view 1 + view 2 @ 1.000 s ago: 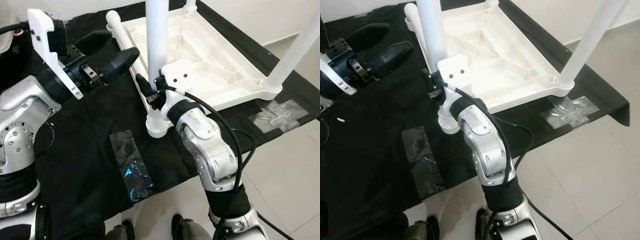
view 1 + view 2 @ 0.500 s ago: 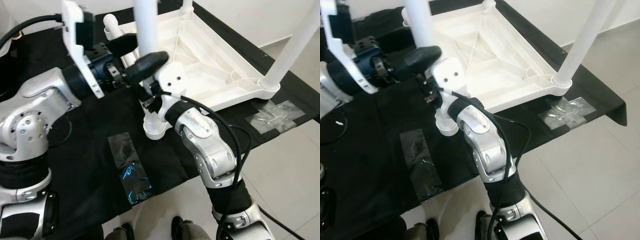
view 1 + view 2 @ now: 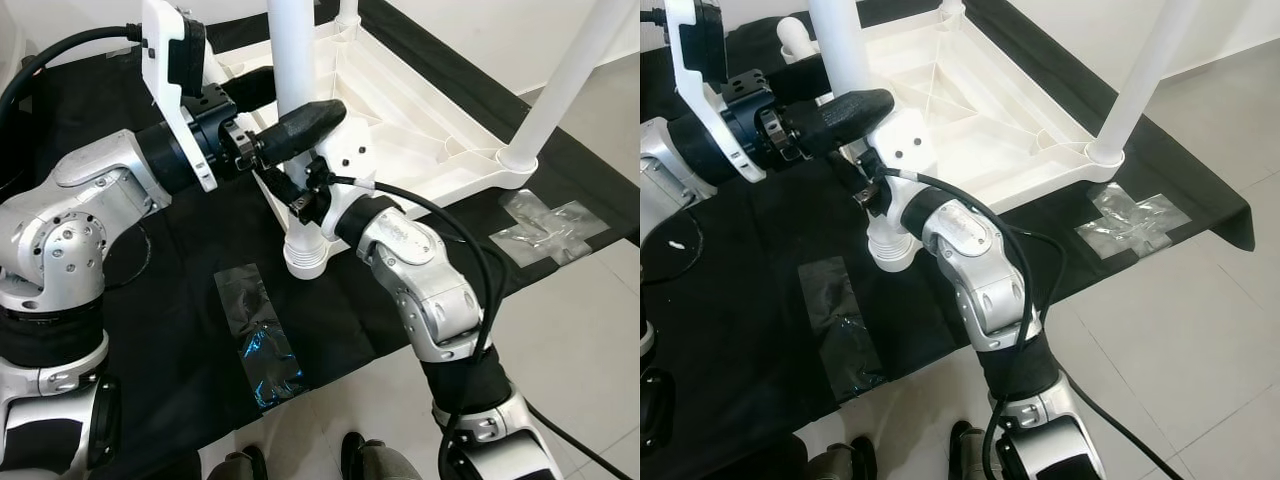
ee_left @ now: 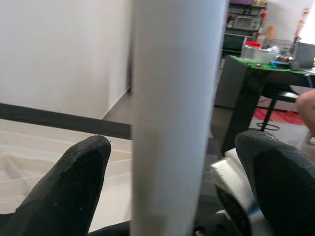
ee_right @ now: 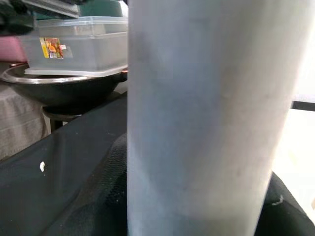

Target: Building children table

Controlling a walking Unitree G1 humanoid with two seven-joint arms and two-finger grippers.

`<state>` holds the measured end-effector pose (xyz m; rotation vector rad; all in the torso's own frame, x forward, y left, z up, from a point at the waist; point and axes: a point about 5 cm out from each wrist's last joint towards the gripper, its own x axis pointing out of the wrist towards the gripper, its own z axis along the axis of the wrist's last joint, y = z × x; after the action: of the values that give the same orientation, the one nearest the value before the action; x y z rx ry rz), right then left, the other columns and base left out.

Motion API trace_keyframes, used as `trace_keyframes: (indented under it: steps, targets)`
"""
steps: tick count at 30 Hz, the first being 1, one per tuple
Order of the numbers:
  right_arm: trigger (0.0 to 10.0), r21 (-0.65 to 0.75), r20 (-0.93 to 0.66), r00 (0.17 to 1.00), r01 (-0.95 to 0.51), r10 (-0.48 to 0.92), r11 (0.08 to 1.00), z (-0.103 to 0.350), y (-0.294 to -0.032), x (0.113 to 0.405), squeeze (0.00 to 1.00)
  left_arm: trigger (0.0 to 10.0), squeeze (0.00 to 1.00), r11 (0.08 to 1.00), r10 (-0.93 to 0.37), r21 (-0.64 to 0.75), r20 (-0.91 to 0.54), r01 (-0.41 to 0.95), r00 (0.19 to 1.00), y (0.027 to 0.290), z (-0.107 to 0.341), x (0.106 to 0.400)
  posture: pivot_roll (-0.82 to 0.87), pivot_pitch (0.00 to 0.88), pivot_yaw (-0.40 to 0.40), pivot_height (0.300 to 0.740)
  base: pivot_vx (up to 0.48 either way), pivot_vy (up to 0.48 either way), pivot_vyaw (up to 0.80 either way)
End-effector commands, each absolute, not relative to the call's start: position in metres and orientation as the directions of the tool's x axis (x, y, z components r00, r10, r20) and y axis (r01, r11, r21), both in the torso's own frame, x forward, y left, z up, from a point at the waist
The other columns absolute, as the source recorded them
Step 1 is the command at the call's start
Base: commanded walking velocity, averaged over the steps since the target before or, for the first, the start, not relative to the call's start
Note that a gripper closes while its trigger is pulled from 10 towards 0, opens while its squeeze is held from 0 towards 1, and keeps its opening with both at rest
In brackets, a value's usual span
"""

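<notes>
Right gripper (image 3: pixel 300 200): clamped around the lower part of a white table leg (image 3: pixel 292 60), low on the tube, just above its flared foot.
Left gripper (image 3: pixel 285 105): black fingers (image 4: pixel 74 182) spread either side of the same leg, higher up than the right gripper; contact cannot be made out.
Table leg: stands upright between both grippers; its flared foot (image 3: pixel 305 255) sits in the tabletop's near corner just below the right gripper.
Tabletop (image 3: pixel 420 130): white, upside down on the cloth, ribbed underside up, just beyond the right gripper; its near corner holds the foot of the held leg.
Fitted leg (image 3: pixel 560 80): stands in the tabletop's corner, well to the right of the right gripper.
Tape patches (image 3: pixel 260 330): clear, shiny, on the cloth nearer the robot than the grippers; another (image 3: pixel 545 225) lies near the fitted leg.
</notes>
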<state>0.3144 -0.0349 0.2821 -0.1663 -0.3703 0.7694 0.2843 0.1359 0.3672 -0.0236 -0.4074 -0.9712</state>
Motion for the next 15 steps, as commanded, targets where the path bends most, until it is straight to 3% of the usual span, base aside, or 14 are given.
trace_keyframes:
  steps: [1, 15]
  targets:
    - [10.0, -0.372, 0.216, 0.567, -0.705, 0.795, 0.604, 0.275, -0.018, 0.304, 0.0, 10.0, 0.0, 0.578, -0.795, 0.165, 0.332, 0.799, 0.507, 0.135, 0.367, 0.286, 0.01, 0.18, 0.008, 0.74, 0.0, 0.0, 0.0]
    - [10.0, -0.344, 0.266, 0.547, -0.715, 0.793, 0.609, 0.284, -0.028, 0.308, 0.0, 10.0, 0.0, 0.633, -0.752, 0.128, 0.334, 0.764, 0.568, 0.14, 0.37, 0.298, 0.01, 0.178, 0.013, 0.74, 0.0, 0.0, 0.0]
